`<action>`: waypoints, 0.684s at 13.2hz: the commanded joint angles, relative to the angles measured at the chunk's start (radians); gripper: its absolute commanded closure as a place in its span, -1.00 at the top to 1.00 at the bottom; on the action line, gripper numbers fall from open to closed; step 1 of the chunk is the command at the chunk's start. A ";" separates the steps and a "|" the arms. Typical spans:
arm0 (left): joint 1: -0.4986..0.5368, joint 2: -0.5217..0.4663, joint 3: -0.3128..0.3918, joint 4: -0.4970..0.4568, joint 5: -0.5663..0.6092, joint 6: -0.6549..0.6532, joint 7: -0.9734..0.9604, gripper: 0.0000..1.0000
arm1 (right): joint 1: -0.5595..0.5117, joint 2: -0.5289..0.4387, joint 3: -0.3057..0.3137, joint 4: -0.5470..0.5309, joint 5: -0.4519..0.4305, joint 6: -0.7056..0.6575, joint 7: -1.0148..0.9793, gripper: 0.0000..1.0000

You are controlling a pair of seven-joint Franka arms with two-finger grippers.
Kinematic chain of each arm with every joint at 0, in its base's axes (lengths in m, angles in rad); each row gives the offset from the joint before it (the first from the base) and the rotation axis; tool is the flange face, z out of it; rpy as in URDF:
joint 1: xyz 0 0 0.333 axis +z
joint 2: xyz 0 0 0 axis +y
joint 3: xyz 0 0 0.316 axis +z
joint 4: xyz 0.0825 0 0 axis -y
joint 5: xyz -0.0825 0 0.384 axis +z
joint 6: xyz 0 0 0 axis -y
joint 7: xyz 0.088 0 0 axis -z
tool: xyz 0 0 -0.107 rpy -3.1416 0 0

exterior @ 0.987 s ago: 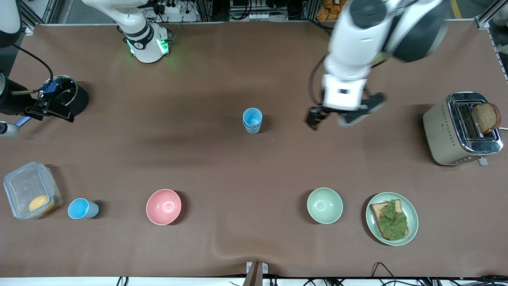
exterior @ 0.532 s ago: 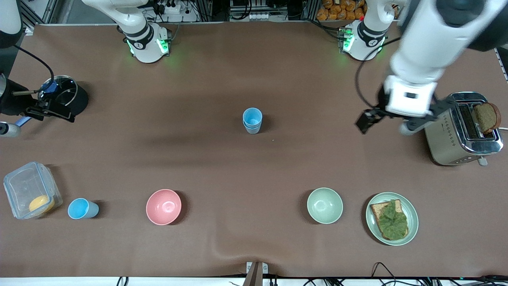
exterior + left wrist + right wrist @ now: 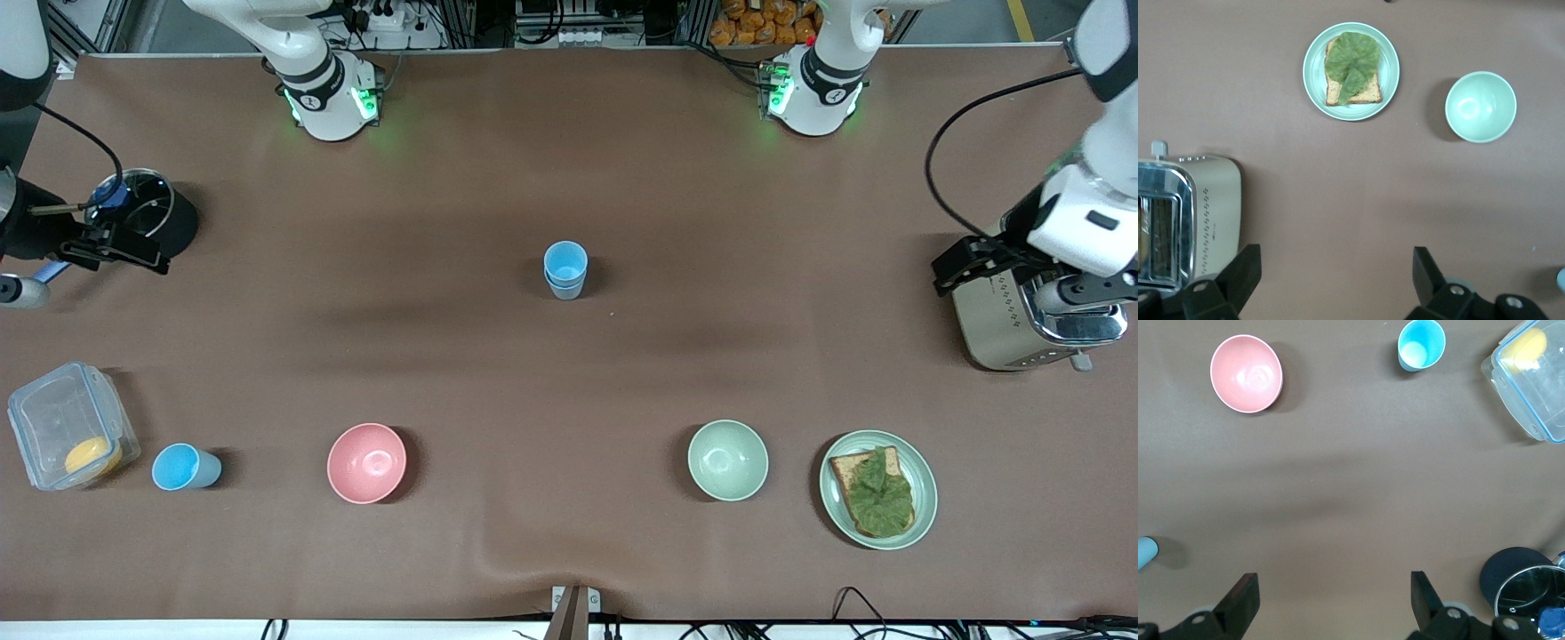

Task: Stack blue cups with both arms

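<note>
We are holding the left gripper point(image 3: 1018, 276) over the toaster point(image 3: 996, 320), fingers spread and empty. The stacked blue cups point(image 3: 565, 269) are standing mid-table, well apart at its 9 o'clock. The right gripper point(image 3: 107, 247), also spread and empty, is waiting over the black pot point(image 3: 178, 222).

The stacked blue cups point(image 3: 565, 269) stand alone mid-tabletop point(image 3: 622, 373), with bare brown surface all round them. Nearer the front camera runs a row: clear lidded container point(image 3: 69, 425), single blue cup point(image 3: 182, 467), pink bowl point(image 3: 366, 462), green bowl point(image 3: 727, 460), and plate of lettuce toast point(image 3: 877, 489), with wide gaps between the bowls. The left arm's end blocks part of the toaster under the spread left tool point(image 3: 1013, 271); a black pot point(image 3: 156, 213) stands by the spread right tool point(image 3: 98, 249).
</note>
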State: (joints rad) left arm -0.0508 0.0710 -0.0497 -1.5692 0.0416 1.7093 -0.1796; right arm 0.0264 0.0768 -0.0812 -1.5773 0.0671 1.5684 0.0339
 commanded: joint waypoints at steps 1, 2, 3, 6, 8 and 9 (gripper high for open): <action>0.023 -0.053 -0.002 -0.050 -0.025 -0.013 0.077 1.00 | -0.016 0.008 0.012 0.019 -0.007 -0.016 -0.011 1.00; 0.026 -0.072 -0.002 -0.070 -0.026 -0.014 0.119 1.00 | -0.016 0.008 0.012 0.019 -0.007 -0.018 -0.011 1.00; 0.028 -0.091 -0.002 -0.099 -0.026 -0.014 0.159 1.00 | -0.017 0.008 0.012 0.019 -0.007 -0.025 -0.009 1.00; 0.028 -0.108 -0.006 -0.101 -0.026 -0.052 0.157 1.00 | -0.016 0.008 0.012 0.019 -0.007 -0.027 -0.009 1.00; 0.031 -0.106 -0.002 -0.074 -0.028 -0.077 0.175 1.00 | -0.017 0.008 0.012 0.019 -0.007 -0.027 -0.011 1.00; 0.028 -0.103 -0.006 -0.060 -0.029 -0.091 0.164 1.00 | -0.017 0.008 0.012 0.019 -0.007 -0.027 -0.011 1.00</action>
State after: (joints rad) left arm -0.0337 -0.0175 -0.0487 -1.6435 0.0377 1.6501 -0.0386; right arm 0.0264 0.0772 -0.0813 -1.5773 0.0671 1.5571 0.0338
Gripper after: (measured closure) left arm 0.000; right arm 0.000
